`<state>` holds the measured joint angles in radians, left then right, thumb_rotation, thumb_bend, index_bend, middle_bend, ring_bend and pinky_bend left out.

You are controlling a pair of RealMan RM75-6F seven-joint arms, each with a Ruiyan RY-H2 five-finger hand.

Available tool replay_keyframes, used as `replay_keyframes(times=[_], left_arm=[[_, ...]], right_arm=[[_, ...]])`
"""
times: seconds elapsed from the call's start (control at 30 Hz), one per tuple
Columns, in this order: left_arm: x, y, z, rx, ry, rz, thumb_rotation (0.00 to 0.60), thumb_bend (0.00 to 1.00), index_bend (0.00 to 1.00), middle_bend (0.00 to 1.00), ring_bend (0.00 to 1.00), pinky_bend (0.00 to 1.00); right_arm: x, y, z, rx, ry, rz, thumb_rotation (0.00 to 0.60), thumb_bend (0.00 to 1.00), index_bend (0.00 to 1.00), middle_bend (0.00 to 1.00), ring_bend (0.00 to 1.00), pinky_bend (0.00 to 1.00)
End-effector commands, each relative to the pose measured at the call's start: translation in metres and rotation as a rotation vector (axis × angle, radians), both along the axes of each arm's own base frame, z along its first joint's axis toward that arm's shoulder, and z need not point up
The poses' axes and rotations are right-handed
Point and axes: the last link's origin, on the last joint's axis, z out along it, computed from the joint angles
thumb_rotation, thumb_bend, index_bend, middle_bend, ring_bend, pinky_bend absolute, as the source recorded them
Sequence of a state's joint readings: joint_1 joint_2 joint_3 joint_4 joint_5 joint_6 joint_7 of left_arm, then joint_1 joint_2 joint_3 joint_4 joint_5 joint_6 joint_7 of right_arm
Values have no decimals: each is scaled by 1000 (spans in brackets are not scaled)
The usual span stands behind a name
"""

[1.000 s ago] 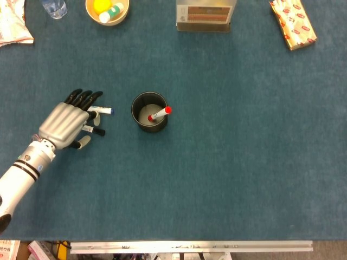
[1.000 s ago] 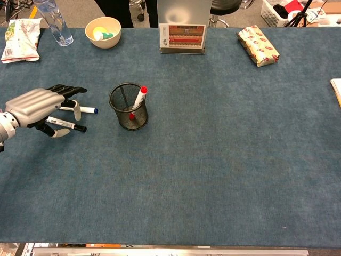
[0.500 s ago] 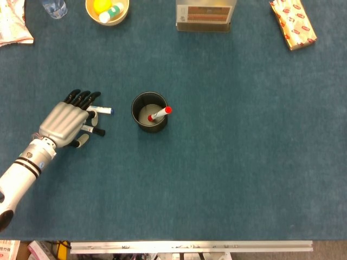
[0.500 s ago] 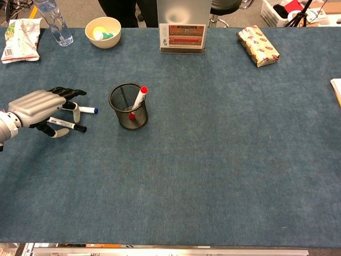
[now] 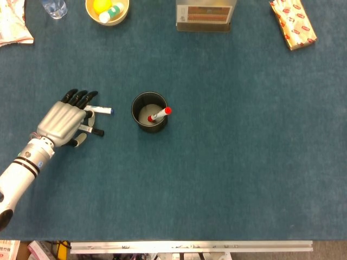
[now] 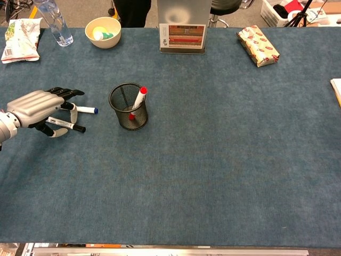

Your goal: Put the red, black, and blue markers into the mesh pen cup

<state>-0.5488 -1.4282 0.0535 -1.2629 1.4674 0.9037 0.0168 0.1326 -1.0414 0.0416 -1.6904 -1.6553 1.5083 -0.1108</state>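
Hand (image 6: 37, 106) nearer black marker (image 6: 66, 125)

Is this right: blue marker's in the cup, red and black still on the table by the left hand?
No. The red marker is in the cup; the blue marker and black marker lie on the table by the left hand, per the chest view.

I count three markers: red marker (image 6: 138, 98) in mesh pen cup (image 6: 128, 114); blue marker (image 6: 88, 110) and black marker (image 6: 68, 125) on table (image 6: 224, 160); one cup total; one hand (image 6: 36, 105) in view, robot's left; one bowl (image 6: 103, 31); one bottle (image 6: 53, 20); one sign stand (image 6: 182, 33); one wrapped box (image 6: 258, 46); one snack packet (image 6: 21, 40).
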Motion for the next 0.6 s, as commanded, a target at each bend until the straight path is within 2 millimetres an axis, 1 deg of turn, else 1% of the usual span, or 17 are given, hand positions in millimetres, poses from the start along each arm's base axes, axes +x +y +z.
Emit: replay_keyframes(times=[0.03,0.27,0.6], left_arm=[[-1,0,0,-1,0,3,600,330,457,0,0,12],[-4,0,-1,-1,0,14,600,329,459,0,0,12],[-6,-1,-3,-1,-4,19,600,329,496,0,0,12]], right_arm=[[0,0,0,0,0,0,600,0,144,175,126,301],[-1,0,0,-1,-1,-2,600,0,144,175,126,301],[-1,0,0,0,-2,-2,600,0,144,175,126,301]])
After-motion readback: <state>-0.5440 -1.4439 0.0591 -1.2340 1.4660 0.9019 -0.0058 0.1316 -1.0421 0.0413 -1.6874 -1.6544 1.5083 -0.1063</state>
